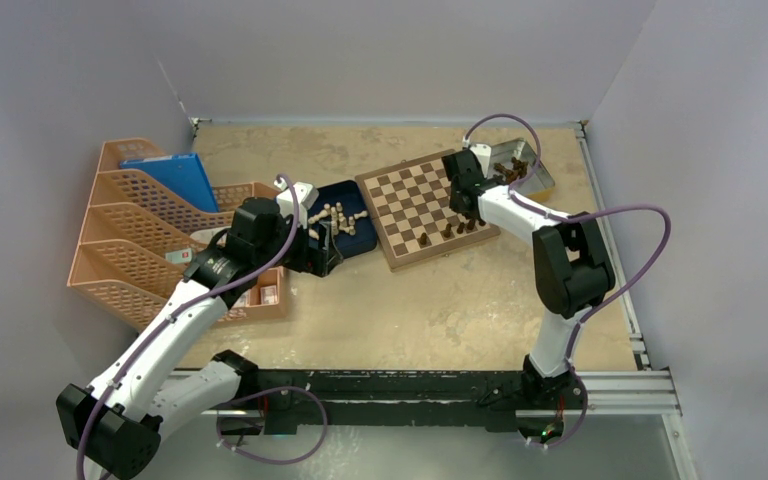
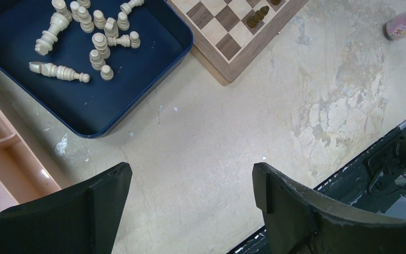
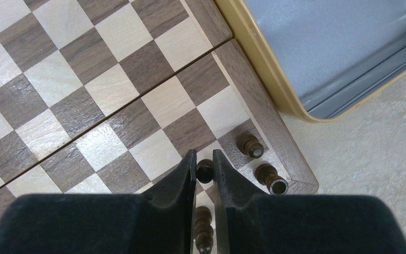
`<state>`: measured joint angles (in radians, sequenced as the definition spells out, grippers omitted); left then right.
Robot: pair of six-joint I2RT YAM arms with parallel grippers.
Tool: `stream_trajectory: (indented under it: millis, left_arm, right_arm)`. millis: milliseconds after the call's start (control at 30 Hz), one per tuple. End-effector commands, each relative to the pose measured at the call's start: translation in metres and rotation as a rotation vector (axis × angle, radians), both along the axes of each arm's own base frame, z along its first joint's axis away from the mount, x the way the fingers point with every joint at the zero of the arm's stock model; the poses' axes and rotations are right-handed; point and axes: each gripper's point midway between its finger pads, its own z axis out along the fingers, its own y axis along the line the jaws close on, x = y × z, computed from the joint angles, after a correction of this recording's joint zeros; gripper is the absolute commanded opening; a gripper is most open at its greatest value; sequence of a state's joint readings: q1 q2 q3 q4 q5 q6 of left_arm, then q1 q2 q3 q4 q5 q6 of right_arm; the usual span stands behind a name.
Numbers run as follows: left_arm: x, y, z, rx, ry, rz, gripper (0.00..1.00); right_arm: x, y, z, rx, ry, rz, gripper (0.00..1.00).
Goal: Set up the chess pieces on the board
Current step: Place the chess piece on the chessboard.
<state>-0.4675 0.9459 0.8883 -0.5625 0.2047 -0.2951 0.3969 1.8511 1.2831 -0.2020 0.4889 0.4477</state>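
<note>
The board (image 1: 415, 205) lies at the table's middle back, and its corner shows in the left wrist view (image 2: 227, 58). My right gripper (image 3: 204, 168) is shut on a dark brown pawn (image 3: 204, 171) over a square near the board's (image 3: 111, 90) corner. Two dark pieces (image 3: 250, 145) stand beside it and another (image 3: 203, 227) stands between the fingers further back. In the top view the right gripper (image 1: 468, 207) is over the board's right edge. My left gripper (image 2: 192, 180) is open and empty above bare table, near the dark blue tray (image 2: 84, 100) of cream pieces (image 2: 92, 39).
A silver tin (image 1: 522, 165) with dark pieces sits right of the board, and its rim shows in the right wrist view (image 3: 254, 58). Orange file organisers (image 1: 130, 240) stand at the left. A small pink tube (image 2: 404, 24) lies on the table. The blue tray (image 1: 348, 235) touches the board's left side.
</note>
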Motion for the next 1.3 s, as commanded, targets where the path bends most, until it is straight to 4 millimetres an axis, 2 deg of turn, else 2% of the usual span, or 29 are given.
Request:
stream_trajectory:
  millis: [0,700,1100,1267]
  left_arm:
    - [0.006,-0.004,0.022,-0.034,-0.078,-0.007,0.85]
    - [0.006,-0.004,0.023,-0.034,-0.079,-0.003,0.85]
    - [0.006,-0.003,0.023,-0.033,-0.081,-0.001,0.85]
    - [0.006,-0.004,0.023,-0.034,-0.082,-0.001,0.85]
  right_arm:
    - [0.001,-0.010,0.020,-0.037,-0.034,-0.020,0.18]
    - [-0.001,-0.007,0.010,-0.026,-0.010,-0.006,0.23]
    - [0.002,-0.010,0.020,-0.040,-0.035,-0.021,0.24]
    - [0.005,-0.007,0.041,-0.015,-0.072,-0.021,0.25]
